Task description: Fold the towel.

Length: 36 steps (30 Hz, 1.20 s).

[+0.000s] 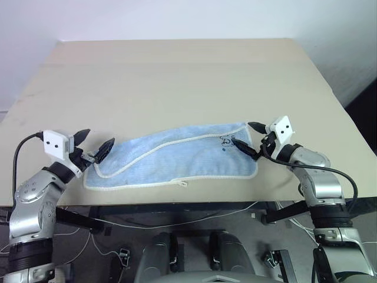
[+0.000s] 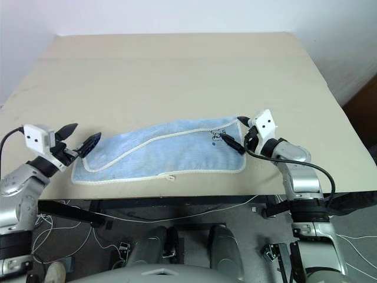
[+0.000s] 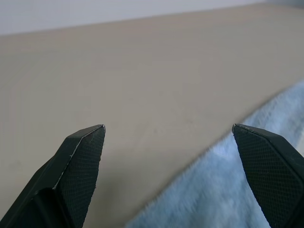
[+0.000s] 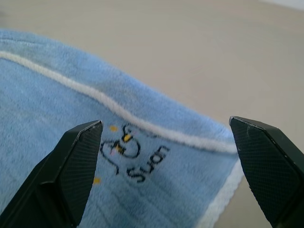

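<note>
Currently flat on table [image 1: 177, 76] | towel [image 1: 177, 159] spread between left gripper [image 1: 94, 143] and right gripper [image 1: 247, 137] | both wide open, empty | soft, limp, light terry | pinch at corner edging nearest each fingertip, printed mark [image 4: 128, 156] under right.

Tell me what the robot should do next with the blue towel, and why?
Probably lower both grippers and pinch the towel's two ends. The towel lies flat on the table, already folded lengthwise. The left gripper sits at its left end and the right gripper over the printed corner, both with fingers wide open and holding nothing, so gripping looks like the next step.
</note>
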{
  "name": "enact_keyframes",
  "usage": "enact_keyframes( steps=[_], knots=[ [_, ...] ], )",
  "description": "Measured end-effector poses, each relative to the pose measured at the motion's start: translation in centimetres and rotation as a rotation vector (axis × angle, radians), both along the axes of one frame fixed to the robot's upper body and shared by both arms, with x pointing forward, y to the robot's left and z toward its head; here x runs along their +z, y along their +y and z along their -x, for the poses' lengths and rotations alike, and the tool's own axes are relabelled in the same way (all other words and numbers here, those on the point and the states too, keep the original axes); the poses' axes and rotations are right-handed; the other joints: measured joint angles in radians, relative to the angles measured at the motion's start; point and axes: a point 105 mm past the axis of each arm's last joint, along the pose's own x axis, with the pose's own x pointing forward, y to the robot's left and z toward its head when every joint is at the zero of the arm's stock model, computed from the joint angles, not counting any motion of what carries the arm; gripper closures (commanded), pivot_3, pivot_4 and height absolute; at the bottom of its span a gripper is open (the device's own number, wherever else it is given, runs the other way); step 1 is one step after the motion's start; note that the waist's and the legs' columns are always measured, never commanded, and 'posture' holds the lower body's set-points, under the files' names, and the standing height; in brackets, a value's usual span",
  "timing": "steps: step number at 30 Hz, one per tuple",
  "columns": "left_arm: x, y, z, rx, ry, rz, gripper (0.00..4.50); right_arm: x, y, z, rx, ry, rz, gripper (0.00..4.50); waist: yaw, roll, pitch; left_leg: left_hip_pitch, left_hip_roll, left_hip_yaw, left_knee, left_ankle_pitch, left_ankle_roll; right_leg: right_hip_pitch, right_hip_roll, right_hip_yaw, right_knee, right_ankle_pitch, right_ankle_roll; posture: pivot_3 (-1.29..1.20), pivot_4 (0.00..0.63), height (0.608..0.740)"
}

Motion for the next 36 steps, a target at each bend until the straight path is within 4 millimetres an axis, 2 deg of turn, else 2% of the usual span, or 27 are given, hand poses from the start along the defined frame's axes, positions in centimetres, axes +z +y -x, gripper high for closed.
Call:
enact_keyframes(
  steps=[13,17,26,34,36],
  knots=[
    [0.3,-0.3,0.0,-0.011,-0.001,-0.028,0.02,0.1,0.3,-0.1,0.002,-0.006,-0.006,0.0,0.0,0.0,0.0,0.0,0.0,0.0,0.0,-0.001,-0.002,0.0,-0.001,0.0,0.0,0.0,0.0,0.0,0.15,0.74],
    [0.7,-0.3,-0.2,-0.021,-0.015,-0.048,0.02,0.7,0.3,-0.4,-0.006,-0.035,0.01,0.0,-0.002,0.0,0.0,0.0,0.0,0.0,0.0,-0.001,-0.002,-0.001,-0.001,0.0,0.0,0.0,0.0,0.0,0.15,0.74],
    [-0.2,-0.7,-0.1,-0.089,0.031,-0.122,0.02,0.8,0.0,-0.8,-0.023,-0.057,0.029,0.0,-0.001,0.0,0.0,0.0,0.0,0.0,0.0,-0.001,-0.002,-0.001,0.0,0.0,0.0,0.0,0.0,0.0,0.15,0.74],
    [-0.1,0.5,1.7,-0.241,0.098,-0.315,0.02,0.6,0.7,-1.2,-0.013,-0.06,0.027,0.0,-0.006,0.001,0.001,-0.001,0.001,0.001,-0.001,-0.001,-0.003,-0.003,-0.001,0.001,0.0,-0.001,-0.002,0.0,0.15,0.74],
    [-0.5,1.1,2.8,-0.314,0.149,-0.39,0.02,0.5,1.0,-1.2,-0.013,-0.061,0.014,0.0,-0.006,0.0,0.001,-0.001,0.001,0.001,-0.002,-0.001,-0.003,-0.003,-0.001,0.001,-0.001,-0.002,-0.004,0.0,0.15,0.74]
  ],
)
